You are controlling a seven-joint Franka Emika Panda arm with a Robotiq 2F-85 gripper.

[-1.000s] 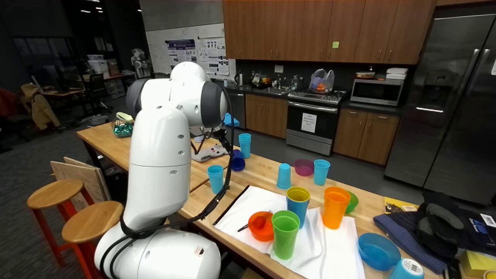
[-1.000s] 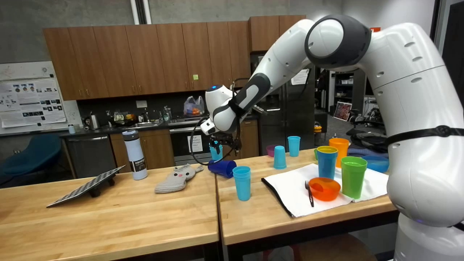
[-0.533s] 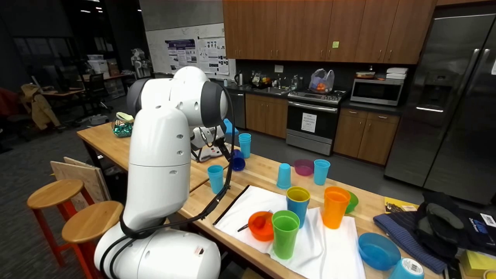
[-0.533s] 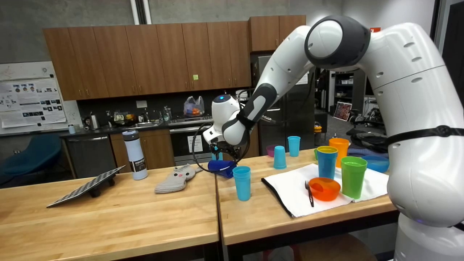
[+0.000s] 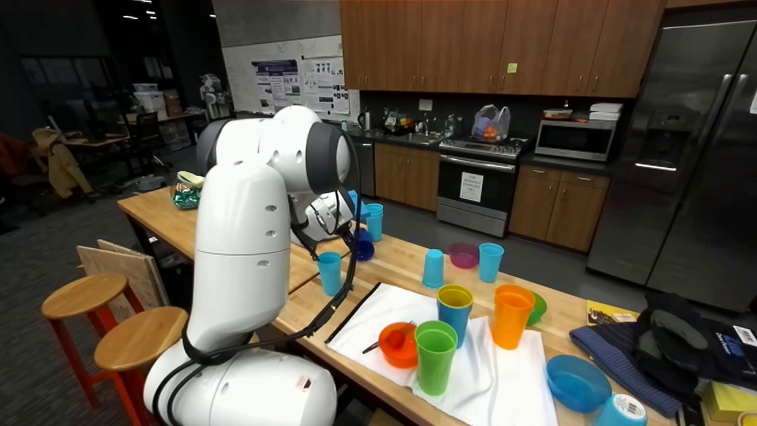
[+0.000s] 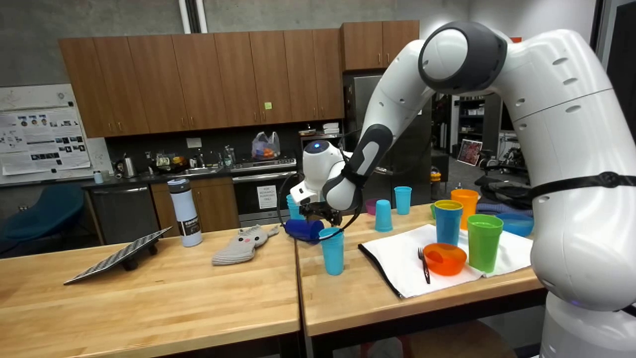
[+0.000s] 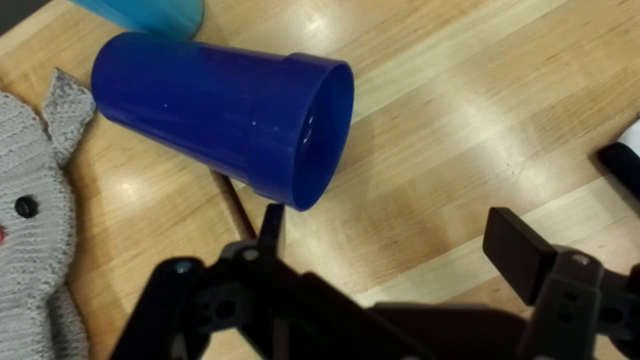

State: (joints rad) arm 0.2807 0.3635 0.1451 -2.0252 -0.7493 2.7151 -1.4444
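Note:
My gripper (image 7: 387,232) stands open over the wooden table in the wrist view, with nothing between its fingers. A dark blue cup (image 7: 215,110) lies on its side just beyond the left finger (image 7: 271,227), its mouth facing right; whether they touch I cannot tell. Light blue stacked cups (image 5: 374,222) stand behind it. In both exterior views the gripper (image 6: 320,216) hangs low, partly hidden by cables, between the dark blue cup (image 6: 304,230) and an upright light blue cup (image 6: 333,253). A grey knitted toy (image 7: 30,165) lies at the wrist view's left edge.
A white cloth (image 6: 397,261) carries an orange bowl (image 6: 445,259), a fork (image 6: 424,266) and several tall cups. An upturned light blue cup (image 5: 433,269) and a purple bowl (image 5: 464,255) stand behind it. A bottle (image 6: 185,214) stands by a tilted panel (image 6: 119,254).
The hand has come down in both exterior views. The cups have not visibly moved. The jaws stay open.

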